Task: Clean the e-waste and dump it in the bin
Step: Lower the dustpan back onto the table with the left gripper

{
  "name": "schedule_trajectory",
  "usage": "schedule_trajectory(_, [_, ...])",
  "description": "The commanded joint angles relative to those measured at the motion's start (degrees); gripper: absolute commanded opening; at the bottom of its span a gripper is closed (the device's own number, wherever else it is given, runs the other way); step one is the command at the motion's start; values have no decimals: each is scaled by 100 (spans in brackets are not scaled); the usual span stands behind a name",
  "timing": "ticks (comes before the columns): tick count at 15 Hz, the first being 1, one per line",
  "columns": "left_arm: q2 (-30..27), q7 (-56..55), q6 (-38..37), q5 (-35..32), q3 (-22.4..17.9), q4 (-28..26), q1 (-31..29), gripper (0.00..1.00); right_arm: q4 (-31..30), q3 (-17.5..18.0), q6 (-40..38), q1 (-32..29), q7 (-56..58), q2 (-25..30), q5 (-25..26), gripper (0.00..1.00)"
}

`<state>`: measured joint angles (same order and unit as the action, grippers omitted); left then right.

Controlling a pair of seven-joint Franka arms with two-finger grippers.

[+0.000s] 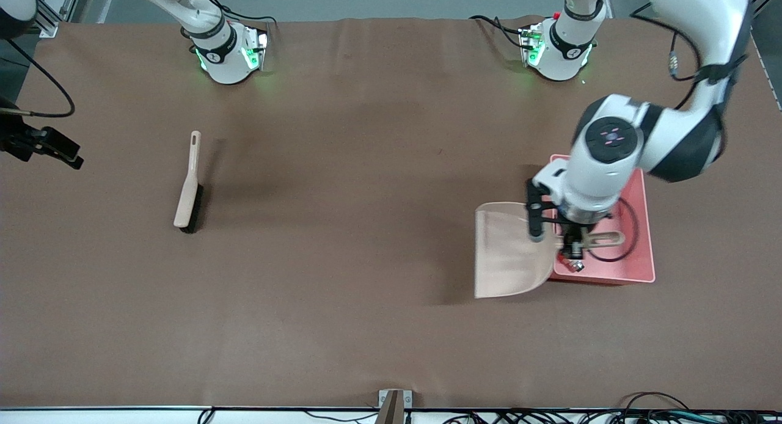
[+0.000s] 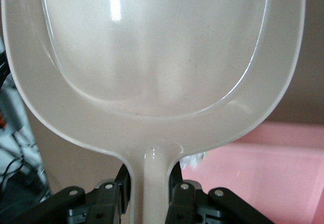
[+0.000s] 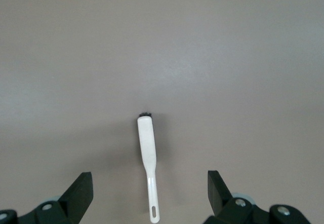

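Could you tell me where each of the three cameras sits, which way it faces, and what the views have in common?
Front view: high across the table, facing both arm bases; shows the left gripper holding the dustpan at the pink bin, and the brush toward the right arm's end.
Left wrist view: on the left arm, looking along the dustpan; gripper fingers clamp its handle, bin beneath.
Right wrist view: high above the table, looking down; open right gripper frames the brush.
Shared: dustpan and bin; brush.
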<state>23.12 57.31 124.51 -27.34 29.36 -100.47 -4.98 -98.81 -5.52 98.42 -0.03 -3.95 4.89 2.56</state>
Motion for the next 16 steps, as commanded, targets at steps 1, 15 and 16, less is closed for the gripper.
schedule_trajectory(1, [280, -788, 335, 228, -44, -112, 356, 0, 1107, 68, -961, -23, -53, -84, -396, 100])
schedule_trajectory(15, [1037, -1380, 556, 185, -44, -403, 1034, 2, 1549, 33, -1168, -216, 43, -602, -273, 100])
schedule_trajectory(16, [1054, -1424, 556, 185, -44, -403, 1043, 3, 1575, 33, -1176, -269, 35, -664, -256, 100])
